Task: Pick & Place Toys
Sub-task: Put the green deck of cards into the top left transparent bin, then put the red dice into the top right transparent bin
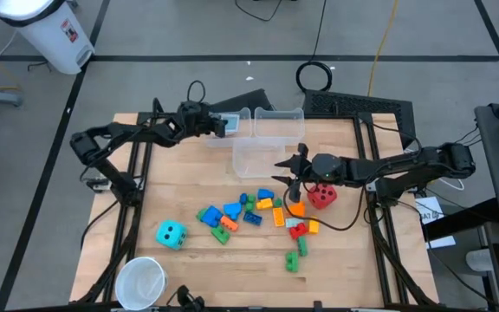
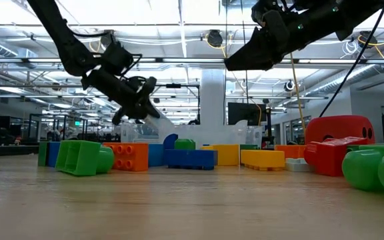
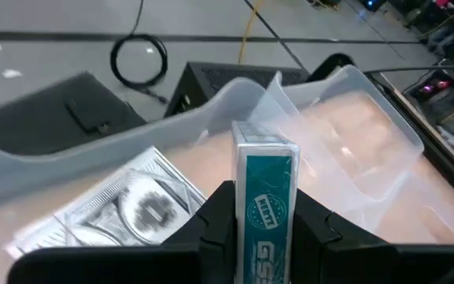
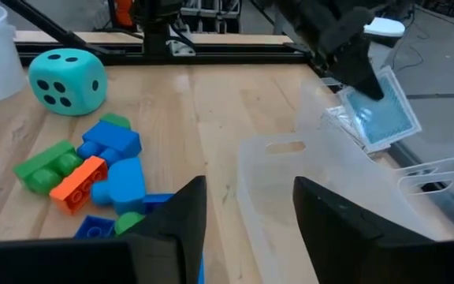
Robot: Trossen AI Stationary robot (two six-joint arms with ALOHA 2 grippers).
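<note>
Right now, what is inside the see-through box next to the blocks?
The clear box looks empty; bare table shows through it. The left gripper holds a teal card pack over another bin behind, with a card beneath.

Wooden table; blocks, cyan die, red die, white cup, clear bins on it

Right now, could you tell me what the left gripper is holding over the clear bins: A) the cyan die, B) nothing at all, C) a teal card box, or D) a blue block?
C: in the left wrist view the left gripper is shut on a teal card box above the clear bin, while the cyan die sits on the table and the right gripper is open.
</note>
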